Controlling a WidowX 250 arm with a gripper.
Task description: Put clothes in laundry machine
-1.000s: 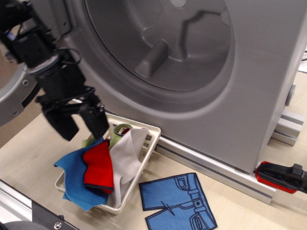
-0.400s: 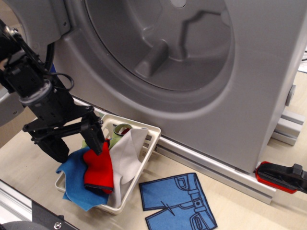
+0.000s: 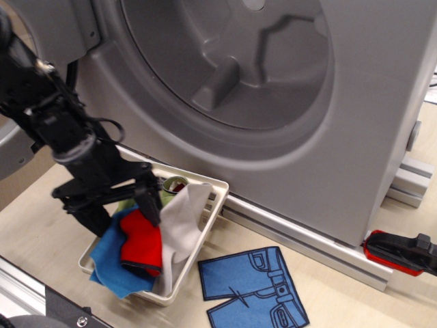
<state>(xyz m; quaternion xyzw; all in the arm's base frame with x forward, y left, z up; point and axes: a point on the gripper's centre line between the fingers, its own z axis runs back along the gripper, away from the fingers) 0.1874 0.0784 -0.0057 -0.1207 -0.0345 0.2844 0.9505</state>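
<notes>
The clothes (image 3: 142, 242) lie bundled in a small cream basket: a blue piece on the left, red in the middle, white-grey (image 3: 179, 229) on the right and light green (image 3: 168, 193) at the back. My black gripper (image 3: 123, 219) is open and lowered onto the bundle. One finger (image 3: 93, 217) is on the blue side and the other (image 3: 147, 202) is by the red and white pieces. The grey laundry machine (image 3: 355, 137) stands right behind, its wide round drum opening (image 3: 232, 61) facing me. Part of its door (image 3: 12, 154) shows at the left edge.
The cream lattice basket (image 3: 217, 199) sits against the machine's base rail (image 3: 300, 239). A flat blue jeans-shaped patch (image 3: 252, 287) lies on the table to its right. A red and black tool (image 3: 403, 253) lies at the far right. A metal rail (image 3: 41, 304) runs along the bottom left.
My gripper has come down from beside the machine's front and shifted right, so its open fingers now sit on the clothes in the basket. The blue piece has shifted slightly.
</notes>
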